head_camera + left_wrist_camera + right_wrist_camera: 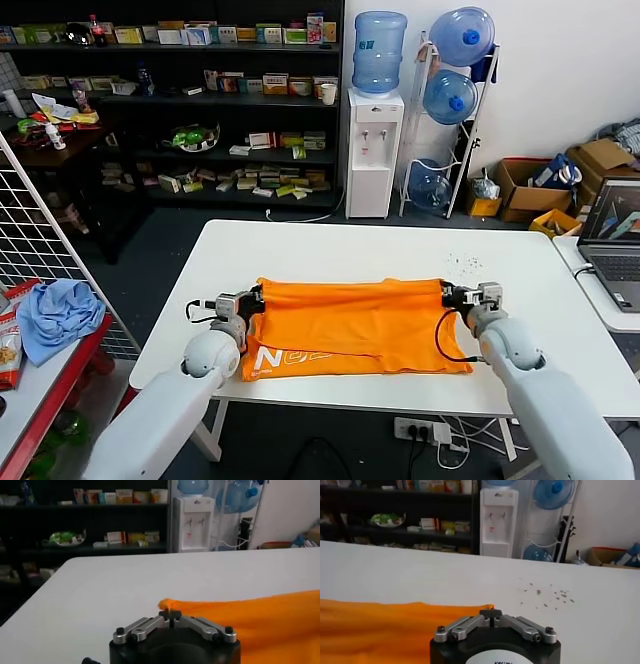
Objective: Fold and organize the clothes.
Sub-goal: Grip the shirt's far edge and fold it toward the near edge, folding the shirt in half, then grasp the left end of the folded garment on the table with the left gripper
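Head view: the shirt (350,325) lies flat on the table (330,250), nearer the robot's edge than the far one, its long axis running side to side. White lettering shows along its near edge, toward the left arm. The left gripper (252,299) sits at the shirt's far left corner and the right gripper (450,296) at its far right corner, one arm to each end, so neither has to reach across. Both pairs of jaws look drawn together on the far hem.

Left wrist view: the left gripper (171,614) has its jaws fully together, pinching a small peak of orange fabric at the corner of the shirt (260,617). The cloth runs away from the pinch to one side only; beyond the fingertips there is bare table (150,580).

Right wrist view: the right gripper (491,614) is likewise closed tight, with the corner of the shirt (395,625) ending right at its tips. Whether fabric is truly caught between them is hard to see here, though it looks so. Bare table (470,575) lies beyond.

As I judge it, the coming fold turns on this: both held corners are on the far edge, so the hem must be carried toward the robot, over the body of the shirt, the two arms keeping level
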{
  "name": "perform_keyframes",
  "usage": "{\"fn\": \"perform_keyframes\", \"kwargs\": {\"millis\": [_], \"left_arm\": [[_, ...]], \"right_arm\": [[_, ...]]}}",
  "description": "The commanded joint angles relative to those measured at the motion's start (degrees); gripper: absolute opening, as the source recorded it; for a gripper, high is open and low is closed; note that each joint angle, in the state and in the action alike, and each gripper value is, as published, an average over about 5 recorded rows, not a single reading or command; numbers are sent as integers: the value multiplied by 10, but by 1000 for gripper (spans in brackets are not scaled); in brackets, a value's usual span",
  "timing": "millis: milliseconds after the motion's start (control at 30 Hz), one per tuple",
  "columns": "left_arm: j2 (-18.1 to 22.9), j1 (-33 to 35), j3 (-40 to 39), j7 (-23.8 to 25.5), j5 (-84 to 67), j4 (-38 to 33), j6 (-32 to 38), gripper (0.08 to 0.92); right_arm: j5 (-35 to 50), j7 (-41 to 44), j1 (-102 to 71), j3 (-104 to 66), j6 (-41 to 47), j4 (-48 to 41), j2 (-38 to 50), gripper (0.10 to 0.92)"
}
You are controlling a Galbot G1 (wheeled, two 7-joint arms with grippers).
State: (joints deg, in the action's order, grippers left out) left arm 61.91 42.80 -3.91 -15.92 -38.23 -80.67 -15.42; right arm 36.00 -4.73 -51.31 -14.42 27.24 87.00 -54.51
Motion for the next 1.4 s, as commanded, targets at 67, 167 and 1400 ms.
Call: {"fn": "perform_keyframes", "kwargs": {"millis": [67,167,1400], "left_arm": [[-92,133,24,-30,-18,-211,-14,96],[-98,174,34,-34,-14,-233,-21,96],[-42,216,104,-36,-119,-171,-67,764]], "right_arm": [[16,-50,-156,-22,36,175,67,126],[8,-53,-169,-22,36,177,59,126],[17,-70,-194,-22,53,204,35,808]]}}
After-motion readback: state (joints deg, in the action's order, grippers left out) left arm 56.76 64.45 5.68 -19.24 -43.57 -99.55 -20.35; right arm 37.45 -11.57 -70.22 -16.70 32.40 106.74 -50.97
